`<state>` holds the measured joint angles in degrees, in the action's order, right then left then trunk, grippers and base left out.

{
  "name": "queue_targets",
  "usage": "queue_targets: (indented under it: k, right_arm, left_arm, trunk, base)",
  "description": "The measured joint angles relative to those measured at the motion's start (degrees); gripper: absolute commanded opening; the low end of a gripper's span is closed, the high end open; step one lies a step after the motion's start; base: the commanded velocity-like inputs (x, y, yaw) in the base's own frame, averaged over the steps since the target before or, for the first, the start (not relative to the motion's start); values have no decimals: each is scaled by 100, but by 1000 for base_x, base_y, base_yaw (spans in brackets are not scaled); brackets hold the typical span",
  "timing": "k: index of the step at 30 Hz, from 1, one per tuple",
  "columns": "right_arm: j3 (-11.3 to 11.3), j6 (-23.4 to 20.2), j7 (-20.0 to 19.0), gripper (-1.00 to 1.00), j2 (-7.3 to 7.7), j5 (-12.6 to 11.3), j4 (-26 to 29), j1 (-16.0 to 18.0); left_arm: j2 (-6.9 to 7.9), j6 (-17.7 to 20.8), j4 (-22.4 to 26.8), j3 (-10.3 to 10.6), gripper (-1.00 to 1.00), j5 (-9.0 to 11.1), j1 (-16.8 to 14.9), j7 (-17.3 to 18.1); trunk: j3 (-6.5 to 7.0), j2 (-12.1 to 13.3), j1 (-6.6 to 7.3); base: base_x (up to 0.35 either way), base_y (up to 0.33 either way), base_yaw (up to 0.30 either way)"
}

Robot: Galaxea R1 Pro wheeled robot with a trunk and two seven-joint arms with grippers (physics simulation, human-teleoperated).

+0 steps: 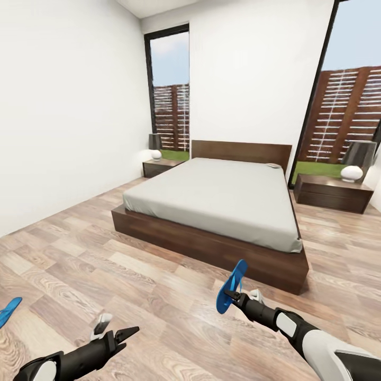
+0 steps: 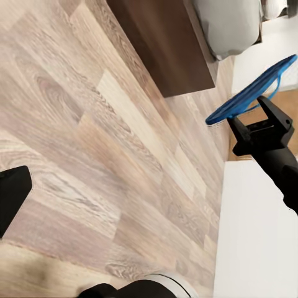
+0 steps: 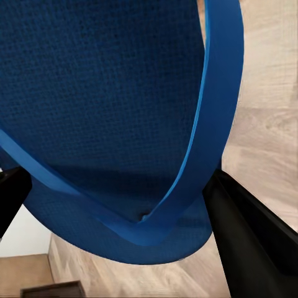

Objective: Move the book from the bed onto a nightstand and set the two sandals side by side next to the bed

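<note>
**Right end effector clamped on one sandal, near foot of bed**

Right end effector (image 1: 233, 294) closed on flat, thin blue sandal (image 1: 231, 286), held on edge above wood-plank floor (image 1: 159, 296). Left end effector (image 1: 115, 326) spread open, holding nothing. Second sandal (image 1: 8, 310) flat on floor at near left. Bed (image 1: 211, 211): dark frame, smooth grey mattress. Glossy nightstands far left (image 1: 159, 168) and right (image 1: 332, 193). Small flat item (image 1: 273, 165) at headboard, unidentifiable. Open floor left of bed.
</note>
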<state>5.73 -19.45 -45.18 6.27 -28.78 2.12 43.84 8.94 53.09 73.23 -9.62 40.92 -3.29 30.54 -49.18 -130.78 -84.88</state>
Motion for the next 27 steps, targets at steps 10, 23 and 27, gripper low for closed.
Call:
queue_targets:
  k: [10,23,27]
  right_arm:
    - [6,0,-4,-100,10,6,1,0]
    - [0,0,-5,-100,12,9,-4,0]
    - [0,0,-5,-100,6,7,-4,0]
  left_arm:
    - [4,1,-3,-6,100,4,0,0]
    - [-3,-6,-39,-2,100,-4,0,-8]
    - [-4,-8,-119,-14,100,0,0,-9]
  trunk:
    - [0,0,0]
    - [0,0,0]
    - [0,0,0]
  base:
    - [0,0,248]
    - [0,0,248]
    - [0,0,248]
